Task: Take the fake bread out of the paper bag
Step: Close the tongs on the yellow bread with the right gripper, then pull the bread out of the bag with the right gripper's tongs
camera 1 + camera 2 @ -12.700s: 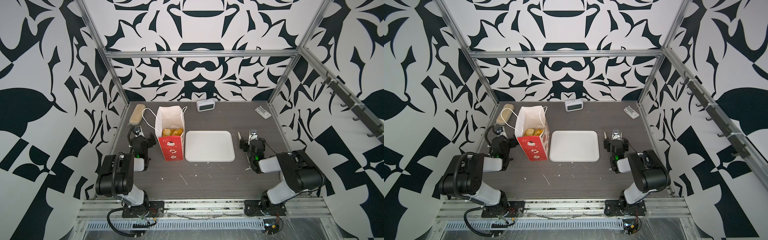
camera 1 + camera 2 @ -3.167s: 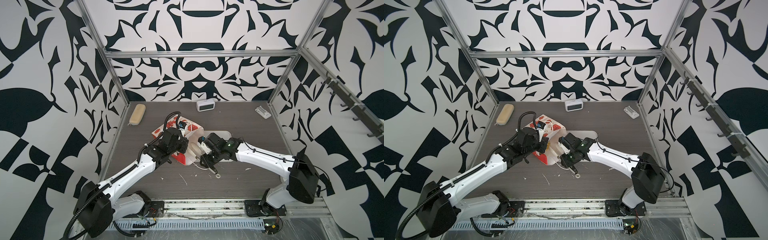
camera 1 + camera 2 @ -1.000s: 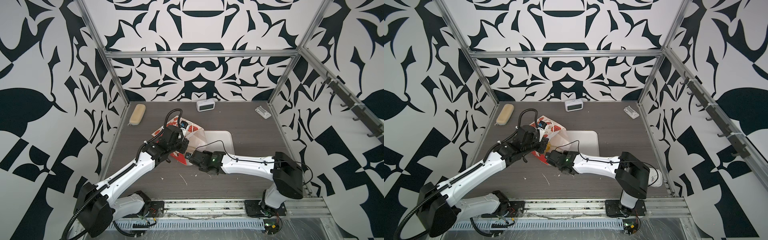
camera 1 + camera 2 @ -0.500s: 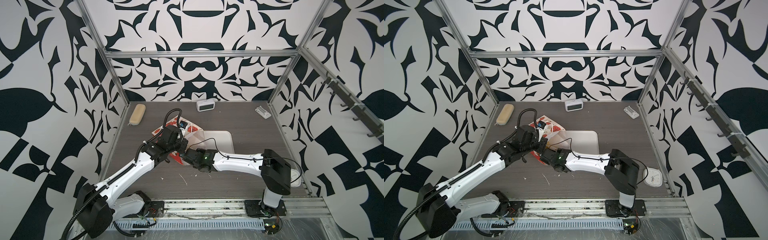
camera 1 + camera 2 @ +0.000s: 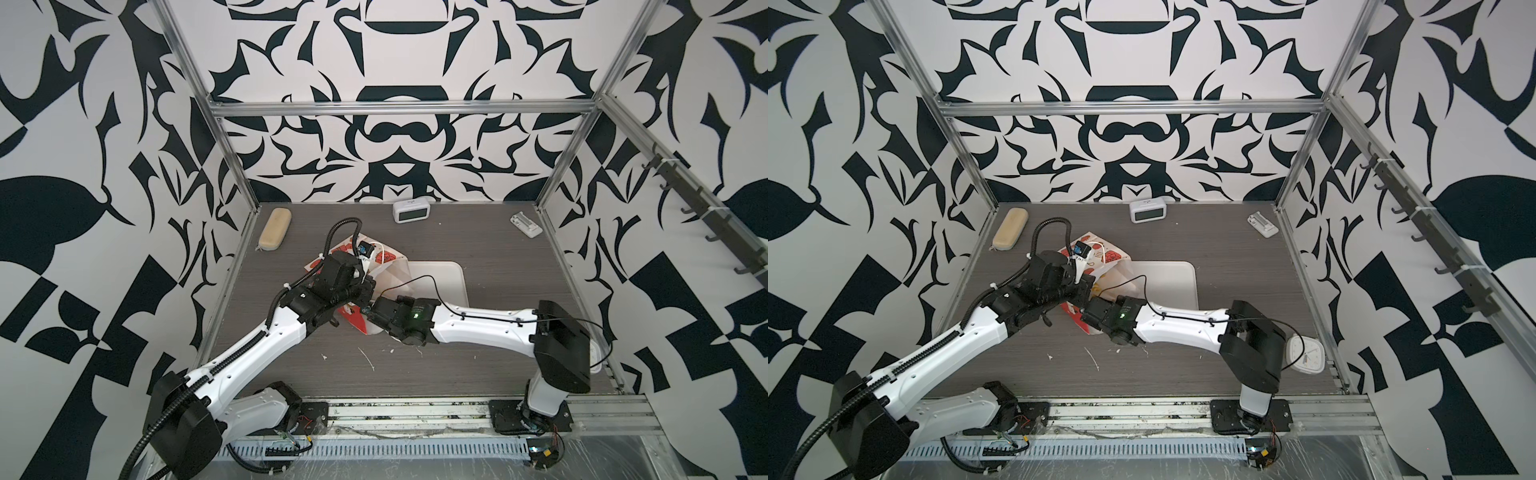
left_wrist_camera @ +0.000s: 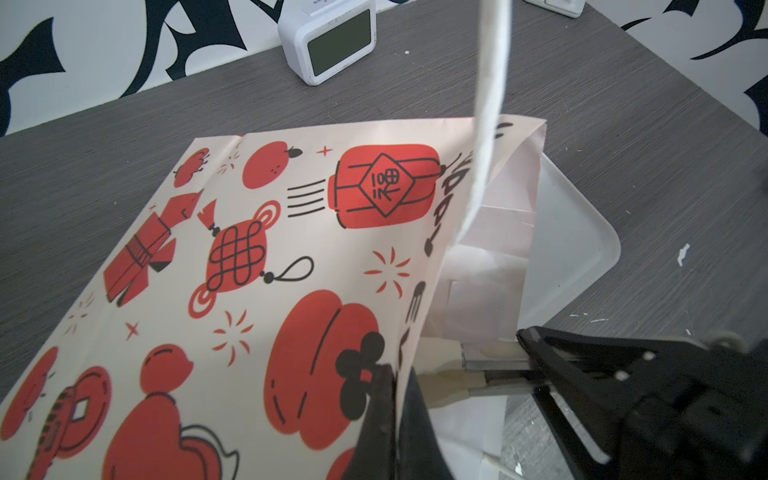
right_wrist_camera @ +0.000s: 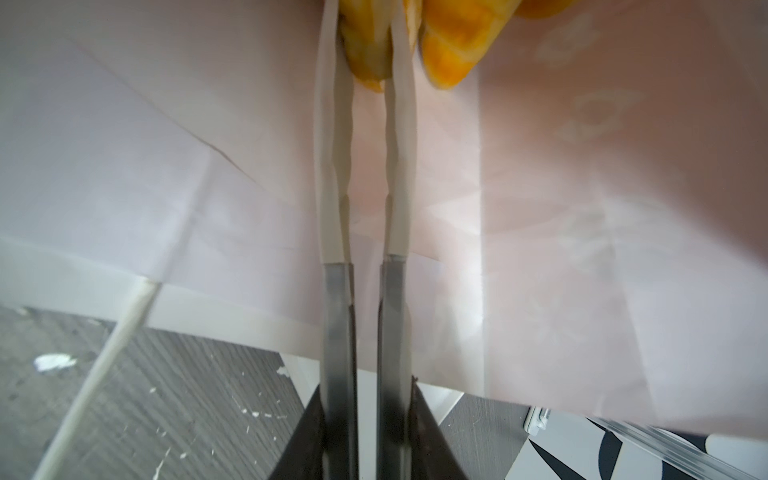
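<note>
The paper bag (image 5: 384, 258) (image 5: 1106, 257), white with red prints, lies tipped over with its mouth toward the white tray. My left gripper (image 6: 394, 415) is shut on the bag's wall near the rim (image 5: 365, 286). My right gripper (image 7: 365, 25) reaches deep into the bag's white inside. Its pale fingers (image 7: 332, 124) are closed on either side of a glossy yellow piece of fake bread (image 7: 368, 54). Another golden pastry (image 7: 457, 45) lies right beside it. In the left wrist view those fingers (image 6: 444, 353) pass under the bag's edge. Other bread is hidden.
The flat white tray (image 5: 451, 278) (image 6: 573, 232) lies under the bag's mouth. A tan oblong case (image 5: 274, 228) sits at the back left, a white digital clock (image 5: 410, 211) at the back, and a small white device (image 5: 525, 224) at the back right. A white clock face (image 5: 1306, 353) lies behind the right arm.
My right gripper has pushed left, farther into the bag's mouth, and its fingers have narrowed onto the yellow pastry. My left gripper keeps its hold on the bag.
</note>
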You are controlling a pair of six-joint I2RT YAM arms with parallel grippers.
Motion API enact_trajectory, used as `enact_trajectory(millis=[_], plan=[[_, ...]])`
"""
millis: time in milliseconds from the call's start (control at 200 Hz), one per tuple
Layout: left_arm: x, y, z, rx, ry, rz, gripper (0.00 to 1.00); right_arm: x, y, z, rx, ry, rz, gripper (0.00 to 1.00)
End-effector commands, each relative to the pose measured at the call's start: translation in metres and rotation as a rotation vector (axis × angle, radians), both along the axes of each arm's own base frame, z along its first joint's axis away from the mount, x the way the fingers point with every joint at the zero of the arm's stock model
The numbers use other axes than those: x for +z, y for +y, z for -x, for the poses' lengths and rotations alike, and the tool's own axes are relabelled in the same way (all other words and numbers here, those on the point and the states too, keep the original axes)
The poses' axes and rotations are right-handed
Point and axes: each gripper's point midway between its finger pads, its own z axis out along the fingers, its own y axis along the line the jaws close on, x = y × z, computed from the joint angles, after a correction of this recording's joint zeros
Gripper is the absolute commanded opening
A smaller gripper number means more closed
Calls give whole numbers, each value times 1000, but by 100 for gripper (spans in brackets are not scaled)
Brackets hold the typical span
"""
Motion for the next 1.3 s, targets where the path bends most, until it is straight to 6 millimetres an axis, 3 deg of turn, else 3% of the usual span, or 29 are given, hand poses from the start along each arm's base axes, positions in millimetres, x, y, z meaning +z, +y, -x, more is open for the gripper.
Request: enact_trajectory(millis=[0,225,620,1090,1295], plan=[[8,-1,1,1,-23,28,0,35,-16,3,-56,-46,-81,9],[8,1,-8,38,-38,17,0,43,-47,32,-77,65,-115,6],[7,0,-29,103,-66,-2,0,61,-60,90,-109,346,-310,2],[11,9,-33,164,-108,6,0,93,-98,124,-272,476,-630,1],[14,14,-36,191,-134,4,0,111,-118,127,-365,453,-802,1]])
